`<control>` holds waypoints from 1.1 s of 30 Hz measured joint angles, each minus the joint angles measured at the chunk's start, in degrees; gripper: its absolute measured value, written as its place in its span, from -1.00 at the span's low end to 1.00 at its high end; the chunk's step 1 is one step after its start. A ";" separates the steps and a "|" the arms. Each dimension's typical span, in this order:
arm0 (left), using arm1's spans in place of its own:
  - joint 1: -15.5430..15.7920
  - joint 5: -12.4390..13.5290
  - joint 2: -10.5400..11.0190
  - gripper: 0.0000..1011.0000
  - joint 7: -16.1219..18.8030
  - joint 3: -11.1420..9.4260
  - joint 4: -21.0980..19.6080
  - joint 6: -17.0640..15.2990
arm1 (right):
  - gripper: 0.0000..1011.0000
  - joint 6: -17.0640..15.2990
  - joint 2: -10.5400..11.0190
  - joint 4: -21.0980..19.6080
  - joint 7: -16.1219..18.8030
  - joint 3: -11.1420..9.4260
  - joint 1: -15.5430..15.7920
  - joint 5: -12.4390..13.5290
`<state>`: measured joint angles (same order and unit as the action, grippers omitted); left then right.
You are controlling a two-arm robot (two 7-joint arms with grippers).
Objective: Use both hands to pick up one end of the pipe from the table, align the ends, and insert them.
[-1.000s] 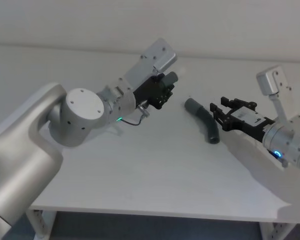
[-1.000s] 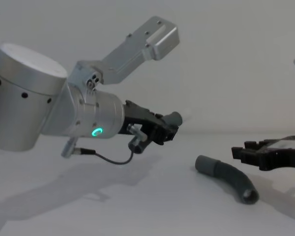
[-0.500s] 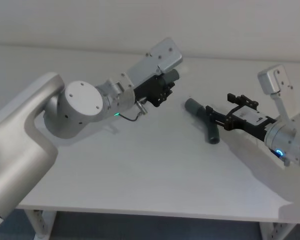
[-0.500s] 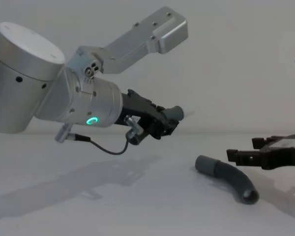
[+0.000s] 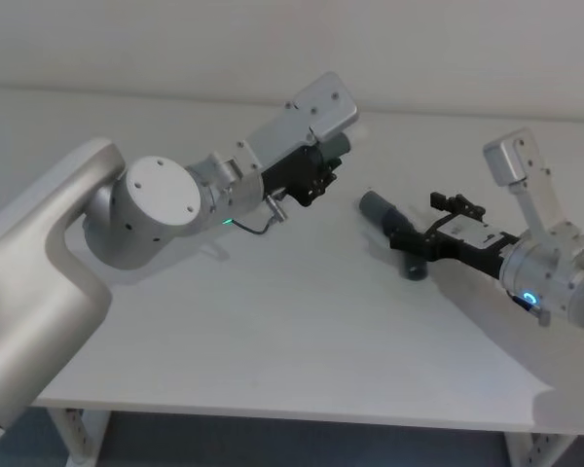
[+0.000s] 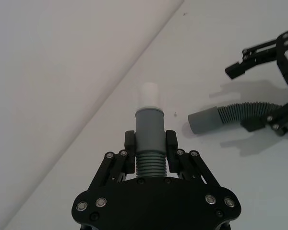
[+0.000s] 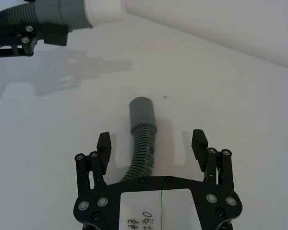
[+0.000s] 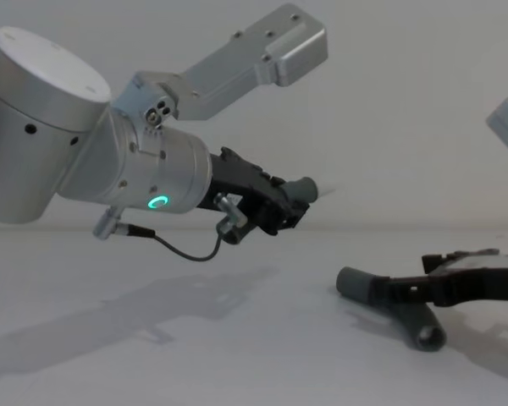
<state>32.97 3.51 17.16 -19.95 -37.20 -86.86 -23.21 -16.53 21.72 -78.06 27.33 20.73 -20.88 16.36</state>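
Two pipe pieces, two grippers.

Head view: the left gripper [image 5: 321,163] is up off the table [image 5: 273,331] and clamped on the short pipe piece [image 5: 337,146], which sticks out past its fingertips. The right gripper [image 5: 415,222] is low with its jaws apart, straddling the longer pipe piece [image 5: 378,206]. That piece lies on the table, its far end just beyond the fingertips.

Left wrist view: the fingers pinch the short piece's ribbed part from both sides. The grey collar and pale tip [image 6: 148,95] project ahead of the fingertips.

Right wrist view: jaws wide, one finger on each side of the longer piece, a gap on both sides. The socket end [image 7: 141,111] is ahead of the fingertips, and the ribbed body runs back between them.

Chest view: the left gripper holds the short piece in the air. The longer piece lies flat on the table, with the right gripper down at its level and across its middle.
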 joint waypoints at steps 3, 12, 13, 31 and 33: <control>-0.18 0.12 -0.15 -0.29 0.22 0.18 -0.24 0.06 | 0.98 -0.89 -0.26 0.46 0.44 0.41 -0.44 0.41; -0.79 0.54 -0.59 -0.29 0.74 0.73 -0.98 0.20 | 0.98 -3.19 -0.77 1.61 1.18 1.15 -1.50 1.45; -0.83 0.57 -0.61 -0.29 0.77 0.78 -1.03 0.22 | 0.98 -3.32 -0.79 1.71 1.20 1.20 -1.59 1.50; -1.76 1.24 -1.23 -0.29 1.10 1.57 -1.87 0.61 | 0.84 -4.43 -0.89 2.77 0.76 2.11 -2.59 1.86; -1.93 1.30 -1.25 -0.29 1.13 1.71 -2.10 0.59 | 0.77 -4.49 -0.89 2.85 0.71 2.19 -2.64 1.87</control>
<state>31.04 4.82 15.91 -18.82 -35.49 -88.96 -22.62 -21.02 20.83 -75.21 28.04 22.92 -23.52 18.23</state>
